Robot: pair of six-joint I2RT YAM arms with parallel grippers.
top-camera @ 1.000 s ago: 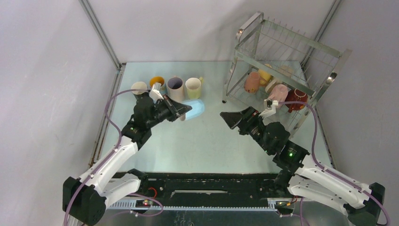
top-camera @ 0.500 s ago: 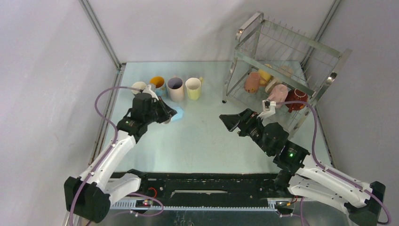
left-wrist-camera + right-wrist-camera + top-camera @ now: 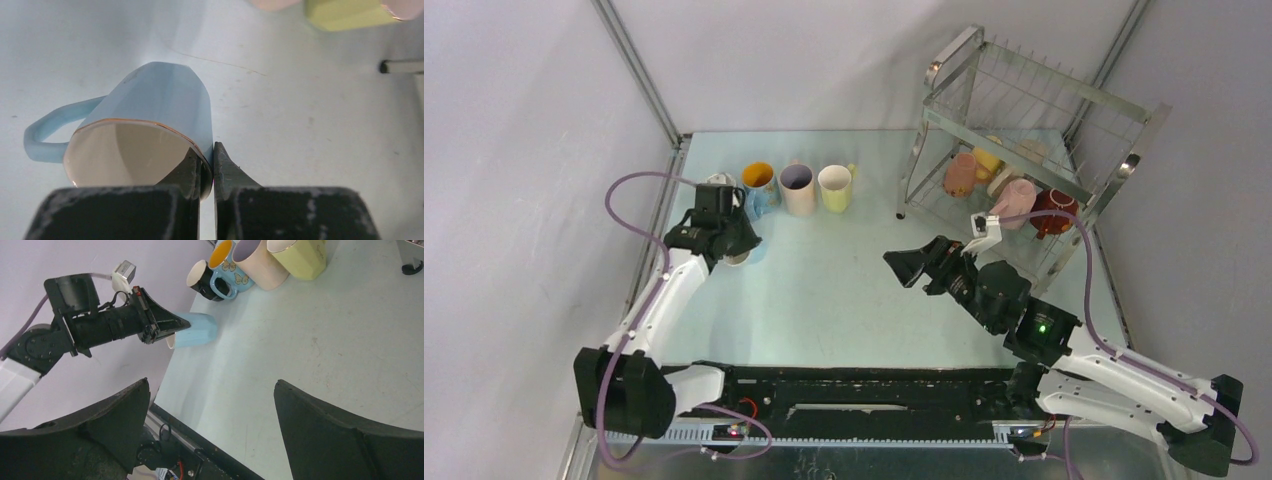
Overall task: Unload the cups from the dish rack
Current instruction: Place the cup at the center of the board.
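Blue mug [image 3: 155, 95] hauled over to the frame's left.
Left jaws pinching its rim, right jaws spread; rack [image 3: 951, 58] still loaded.

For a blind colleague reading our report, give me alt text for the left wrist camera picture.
The left pincer is shut on the rim of a light blue mug, one finger inside its mouth and one outside, the mug tipped with its handle at the picture's left against a pale table. A yellow mug shows at the top edge.
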